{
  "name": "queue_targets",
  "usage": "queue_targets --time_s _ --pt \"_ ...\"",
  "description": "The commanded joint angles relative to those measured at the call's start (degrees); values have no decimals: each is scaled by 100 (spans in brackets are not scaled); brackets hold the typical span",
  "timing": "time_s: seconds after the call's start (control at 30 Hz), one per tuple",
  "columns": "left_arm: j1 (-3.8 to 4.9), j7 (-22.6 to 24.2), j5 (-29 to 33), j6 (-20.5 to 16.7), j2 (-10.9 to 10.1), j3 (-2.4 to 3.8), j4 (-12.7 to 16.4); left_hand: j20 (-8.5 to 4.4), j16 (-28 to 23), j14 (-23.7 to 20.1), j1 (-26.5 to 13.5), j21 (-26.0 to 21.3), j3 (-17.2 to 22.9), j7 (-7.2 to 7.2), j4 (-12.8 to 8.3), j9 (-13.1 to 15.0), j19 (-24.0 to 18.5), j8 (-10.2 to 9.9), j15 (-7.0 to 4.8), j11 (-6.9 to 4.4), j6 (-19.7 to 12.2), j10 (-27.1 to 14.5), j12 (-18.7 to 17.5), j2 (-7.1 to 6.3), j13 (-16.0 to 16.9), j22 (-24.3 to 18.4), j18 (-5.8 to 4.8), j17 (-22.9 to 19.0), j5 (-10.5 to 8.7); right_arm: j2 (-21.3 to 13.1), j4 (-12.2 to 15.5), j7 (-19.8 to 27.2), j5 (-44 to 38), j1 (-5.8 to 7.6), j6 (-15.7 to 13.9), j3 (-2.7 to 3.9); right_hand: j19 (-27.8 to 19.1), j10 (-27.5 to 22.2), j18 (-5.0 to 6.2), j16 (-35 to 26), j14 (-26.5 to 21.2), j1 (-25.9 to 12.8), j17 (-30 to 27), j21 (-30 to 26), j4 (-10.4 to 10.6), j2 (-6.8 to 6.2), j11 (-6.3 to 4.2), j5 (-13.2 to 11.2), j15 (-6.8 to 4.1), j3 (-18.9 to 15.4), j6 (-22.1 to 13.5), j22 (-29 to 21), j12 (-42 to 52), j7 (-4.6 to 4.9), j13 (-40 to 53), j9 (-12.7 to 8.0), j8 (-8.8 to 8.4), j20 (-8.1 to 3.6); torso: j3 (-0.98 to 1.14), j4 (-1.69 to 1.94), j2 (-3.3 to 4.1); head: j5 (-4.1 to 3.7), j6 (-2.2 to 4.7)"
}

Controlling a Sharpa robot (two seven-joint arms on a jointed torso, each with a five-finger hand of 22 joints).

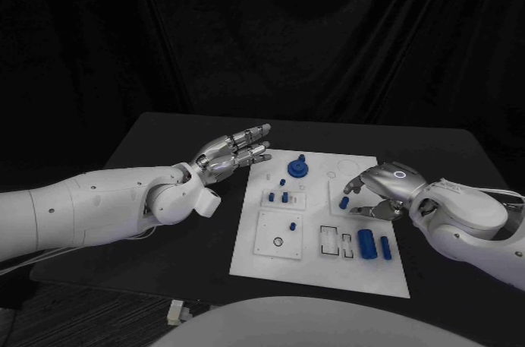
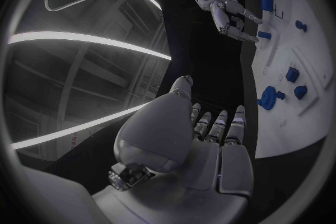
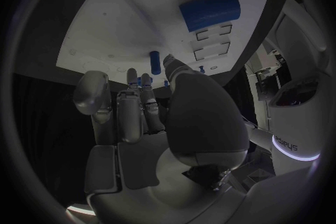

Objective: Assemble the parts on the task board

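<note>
The white task board (image 1: 317, 267) lies in the middle of the black table. My left hand (image 1: 232, 151) hovers open beside the board's far left corner, fingers spread, holding nothing; the left wrist view shows its palm (image 2: 189, 140) beside the board (image 2: 294, 117). My right hand (image 1: 378, 187) hangs over the board's right side with its fingers bent down. Their tips are close to a small blue peg (image 1: 344, 203) lying on the board. I see no grip on the peg (image 3: 154, 61) in the right wrist view, where it sits just beyond that hand (image 3: 154, 123).
A blue knob (image 1: 297, 165) stands at the board's far middle, with small blue pegs (image 1: 282, 197) nearer. Two blue cylinders (image 1: 366, 242) (image 1: 384, 247) lie at the near right beside rectangular slots (image 1: 331, 239). Bare black table (image 1: 175, 248) lies to the board's left.
</note>
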Motion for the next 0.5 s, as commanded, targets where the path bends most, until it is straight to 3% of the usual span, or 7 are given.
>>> queue_targets --time_s 0.03,0.2,0.23,0.5 --pt "-6 71 8 41 13 6 11 0 15 -8 -9 13 17 9 -32 5 47 15 42 42 -33 11 35 51 8 -2 -94 8 36 33 -32 -58 2 -26 31 4 31 16 24 1 276 87 287 29 -9 -19 0 -23 -26 -48 -31 762 -38 34 -15 -17 -35 -12 1 -1 -1 7 -1" --pt "-6 67 8 53 15 6 8 0 15 -9 -8 13 20 9 -35 5 47 15 42 45 -33 11 35 54 8 -4 -97 7 40 124 -121 -11 3 -71 -39 4 31 42 24 -19 269 248 265 20 -36 23 -1 -12 -26 -13 -53 761 -59 77 -44 -54 -75 -11 1 -1 -1 16 -1" --pt "-7 65 8 54 15 6 7 0 15 -9 -8 13 20 9 -35 5 47 15 42 45 -33 11 35 54 8 -4 -97 7 40 143 -141 -2 3 -79 -53 4 25 58 25 -46 257 541 233 1 -136 84 4 58 -23 107 -241 759 -87 88 -79 -123 -186 -5 1 -2 -1 19 -1" --pt "-9 49 8 75 17 6 -4 1 17 -8 -1 12 32 13 -43 6 48 17 44 56 -27 17 38 65 9 -8 -103 8 50 258 -257 43 61 -107 -99 4 9 86 32 -81 241 706 192 -46 -142 109 13 182 -13 189 -264 752 -132 131 -135 -161 -197 2 2 0 -2 31 -1"
